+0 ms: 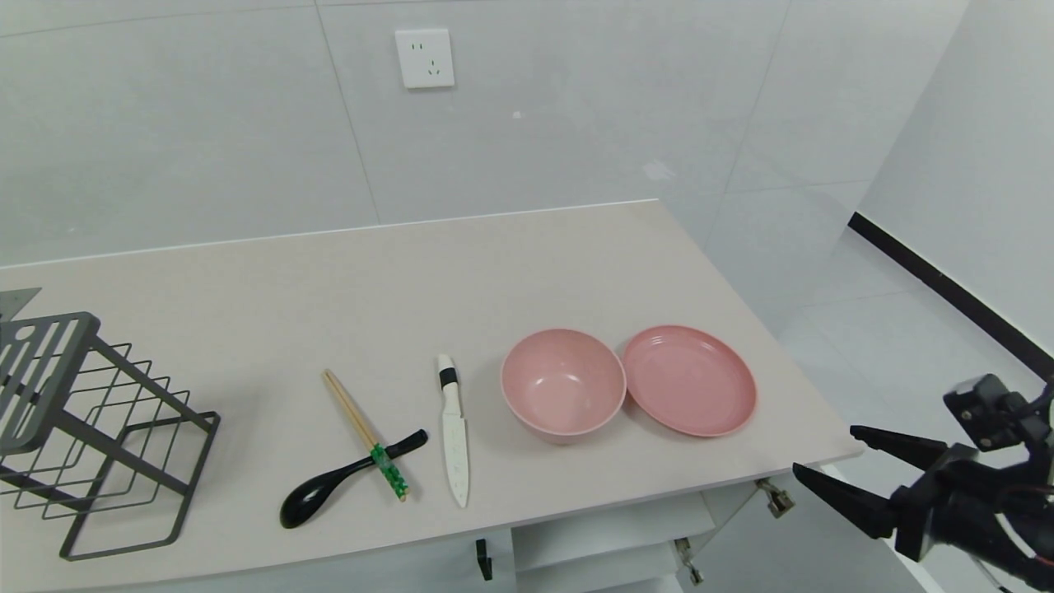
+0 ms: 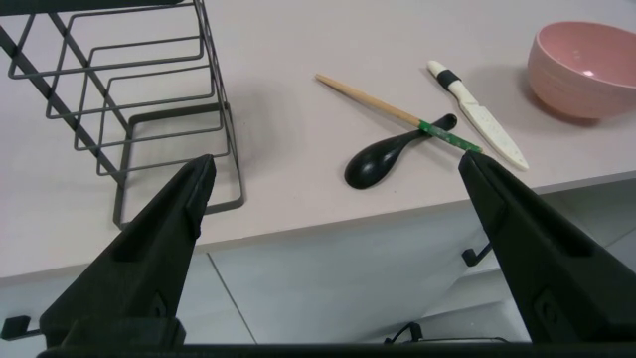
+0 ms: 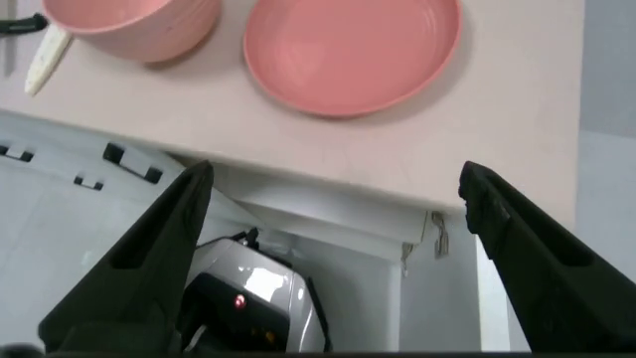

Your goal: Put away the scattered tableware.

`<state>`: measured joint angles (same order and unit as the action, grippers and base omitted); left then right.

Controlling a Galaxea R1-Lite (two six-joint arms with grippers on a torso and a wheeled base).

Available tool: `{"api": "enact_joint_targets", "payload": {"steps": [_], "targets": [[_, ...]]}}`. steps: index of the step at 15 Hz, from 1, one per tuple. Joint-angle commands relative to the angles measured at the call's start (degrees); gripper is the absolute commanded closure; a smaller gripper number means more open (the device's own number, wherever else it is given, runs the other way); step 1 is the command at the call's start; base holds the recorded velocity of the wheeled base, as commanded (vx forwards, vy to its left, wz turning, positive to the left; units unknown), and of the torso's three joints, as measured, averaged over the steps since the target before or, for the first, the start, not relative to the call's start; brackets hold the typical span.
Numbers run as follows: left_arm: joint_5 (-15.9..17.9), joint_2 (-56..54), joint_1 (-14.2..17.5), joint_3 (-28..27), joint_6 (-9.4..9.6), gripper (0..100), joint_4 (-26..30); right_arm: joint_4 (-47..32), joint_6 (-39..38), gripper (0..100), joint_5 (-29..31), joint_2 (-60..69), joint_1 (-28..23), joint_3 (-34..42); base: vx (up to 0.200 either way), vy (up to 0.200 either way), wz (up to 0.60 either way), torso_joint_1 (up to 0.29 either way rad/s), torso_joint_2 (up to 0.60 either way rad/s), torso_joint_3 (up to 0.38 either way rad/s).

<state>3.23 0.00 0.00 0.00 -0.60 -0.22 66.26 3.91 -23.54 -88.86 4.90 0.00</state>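
Right tool [image 1: 823, 449] wide open with nothing in it, hanging off the counter's [image 1: 329, 280] front corner, above the edge. Left tool [image 2: 336, 164] is spread just as wide and just as empty, higher up in front of the counter, facing the rack [image 2: 149, 99].

Nearest your right tool is the pink plate [image 1: 690, 379], flat on the counter near that corner. The pink bowl [image 1: 563, 380] sits upright right against it, rim to rim; I can't tell whether they actually touch. Further left lies the white knife [image 1: 454, 428], then the chopsticks [image 1: 362, 430] crossing the black spoon [image 1: 329, 486], and the rack stands well apart at the far left.

Nothing's put away yet, so I'd say you're picking a first piece. If it's the plate, take the rim on the side away from the bowl. It's shallow, so a flat approach may just push it.

The rack is cut off at the left edge, so its slots are hard to judge. The chopsticks seem to lie over the spoon handle, not certain.
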Motion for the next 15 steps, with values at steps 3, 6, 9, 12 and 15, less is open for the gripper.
{"api": "enact_joint_targets", "payload": {"steps": [3,6,9,12,15], "targets": [[0.0,0.0,0.0,0.0,-0.11,0,0.0,4.6,-1.3,0,0.1,-10.0,0.0,-3.2,0.000,0.000,0.00,0.000,0.00,0.000],[0.0,0.1,0.0,0.0,-0.11,0,0.0,3.4,-1.7,0,0.3,-11.0,-0.1,-12.8,0.000,0.000,0.00,0.000,0.00,0.000],[0.0,0.0,0.0,0.0,-0.11,0,0.0,-1.7,-6.2,0,0.6,-16.0,0.1,-21.5,0.000,0.000,0.00,0.000,0.00,0.000],[0.0,0.0,0.0,0.0,-0.11,0,0.0,-1.8,-6.2,0,3.9,-20.2,0.1,-25.6,0.000,0.000,0.00,0.000,0.00,0.000],[0.0,0.0,0.0,0.0,0.07,0,0.0,-1.7,-6.2,0,6.1,-25.6,0.3,-31.4,0.000,0.000,0.00,0.000,0.00,0.000]]}}
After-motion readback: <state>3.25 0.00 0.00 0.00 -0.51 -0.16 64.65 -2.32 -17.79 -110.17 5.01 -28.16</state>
